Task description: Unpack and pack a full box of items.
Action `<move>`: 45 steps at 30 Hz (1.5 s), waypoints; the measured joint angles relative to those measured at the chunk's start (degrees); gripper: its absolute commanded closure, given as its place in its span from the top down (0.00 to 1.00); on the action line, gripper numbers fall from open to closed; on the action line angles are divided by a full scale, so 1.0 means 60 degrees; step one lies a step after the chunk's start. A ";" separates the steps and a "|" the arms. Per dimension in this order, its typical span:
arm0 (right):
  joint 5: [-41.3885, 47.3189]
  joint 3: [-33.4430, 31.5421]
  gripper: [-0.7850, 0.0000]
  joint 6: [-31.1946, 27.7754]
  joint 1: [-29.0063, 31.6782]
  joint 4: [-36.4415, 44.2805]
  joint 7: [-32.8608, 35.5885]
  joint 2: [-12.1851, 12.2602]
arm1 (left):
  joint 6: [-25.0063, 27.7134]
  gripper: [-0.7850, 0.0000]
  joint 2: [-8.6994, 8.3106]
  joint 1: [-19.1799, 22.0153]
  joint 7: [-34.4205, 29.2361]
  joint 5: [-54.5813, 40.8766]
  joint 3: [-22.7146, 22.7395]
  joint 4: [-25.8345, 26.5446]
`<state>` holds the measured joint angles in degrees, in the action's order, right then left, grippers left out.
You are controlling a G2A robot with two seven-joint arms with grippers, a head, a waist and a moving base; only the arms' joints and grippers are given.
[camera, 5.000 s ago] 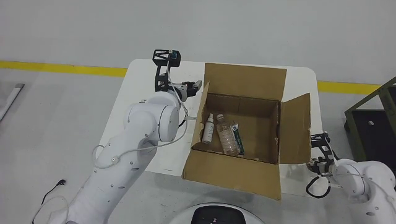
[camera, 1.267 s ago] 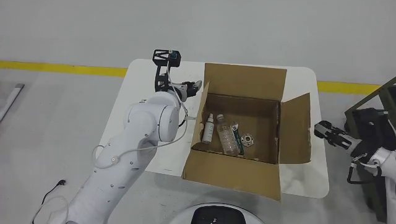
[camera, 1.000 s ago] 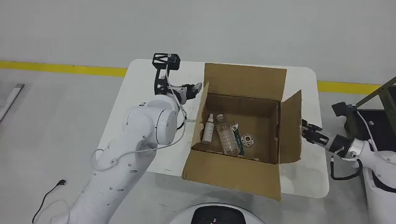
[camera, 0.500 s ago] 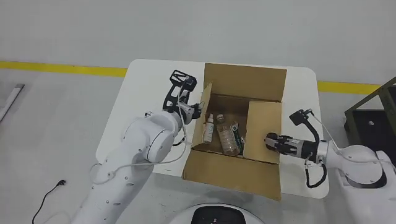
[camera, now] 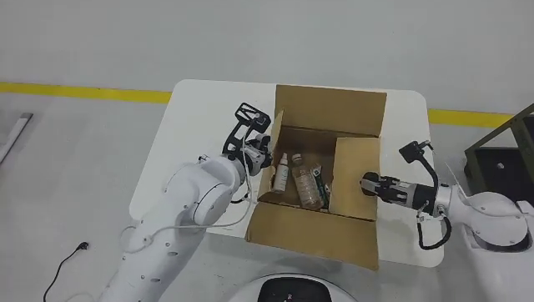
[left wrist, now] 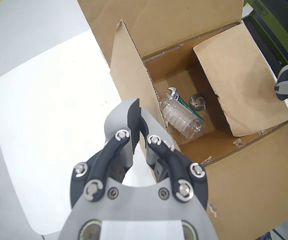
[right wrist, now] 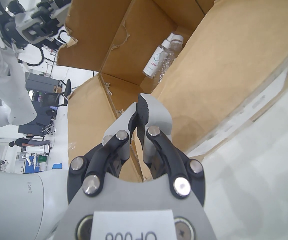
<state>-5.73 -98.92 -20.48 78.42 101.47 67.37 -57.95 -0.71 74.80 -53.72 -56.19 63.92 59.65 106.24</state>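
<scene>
Cardboard box (camera: 313,231) is standing toward the table's (camera: 192,135) near edge, looking light, its flaps bending easily; flat pushes mid-flap should suit. Left gripper (left wrist: 137,106) and right gripper (right wrist: 140,103), both closed, are resting against the left flap (left wrist: 128,71) and right flap (left wrist: 234,83). Inside are lying 2 bottles (camera: 305,187), a wrench (left wrist: 181,101) and a metal ring (left wrist: 197,101); label print is too small to read.
</scene>
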 measured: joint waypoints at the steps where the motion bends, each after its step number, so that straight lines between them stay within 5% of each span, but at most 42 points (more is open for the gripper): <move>1: 0.0115 -0.0112 0.00 -0.0002 0.0035 0.0027 0.0022 0.0020 | 0.0019 0.00 0.0000 -0.0023 0.0033 -0.0011 0.0000 0.0002; 8: 0.0733 -0.0983 0.00 -0.0005 0.0408 0.0137 0.0066 0.0160 | 0.1180 0.00 0.0033 -0.0056 0.0657 -0.0446 -0.0343 -0.0347; 17: 0.0908 -0.1479 0.00 -0.0077 0.0768 0.0203 0.0071 0.0303 | 0.2205 0.00 0.0296 0.0916 0.1175 -0.0527 -0.1458 -0.2057; 23: 0.0828 -0.1171 0.00 0.0046 0.0844 0.0432 -0.0019 0.0352 | 0.2373 0.00 0.0445 0.1301 0.1120 -0.0423 -0.1961 -0.2923; 32: 0.0651 -0.0793 0.00 0.0237 0.0694 0.0641 -0.0164 0.0439 | 0.2325 0.00 0.0519 0.1330 0.1129 -0.0175 -0.2124 -0.3038; 33: 0.0678 -0.0776 0.00 0.0236 0.0680 0.0629 -0.0174 0.0448 | 0.2326 0.15 0.0520 0.1332 0.1154 -0.0142 -0.2107 -0.2974; 36: 0.0835 -0.0733 0.00 0.0155 0.0641 0.0576 -0.0212 0.0474 | 0.2280 0.87 0.0515 0.1324 0.1315 -0.0134 -0.1951 -0.2642; 37: 0.0892 -0.0729 0.00 0.0124 0.0636 0.0546 -0.0230 0.0481 | 0.2308 1.00 0.0508 0.1318 0.1375 -0.0140 -0.1888 -0.2489; 45: -0.0199 -0.1125 0.00 0.0120 0.0753 0.0725 -0.1288 0.0557 | 0.4008 1.00 0.0213 0.0788 0.2077 0.0334 -0.1097 -0.0823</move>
<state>-6.92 -105.67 -19.76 82.94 105.82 59.64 -54.61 23.33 76.07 -48.99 -43.73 65.92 53.07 101.30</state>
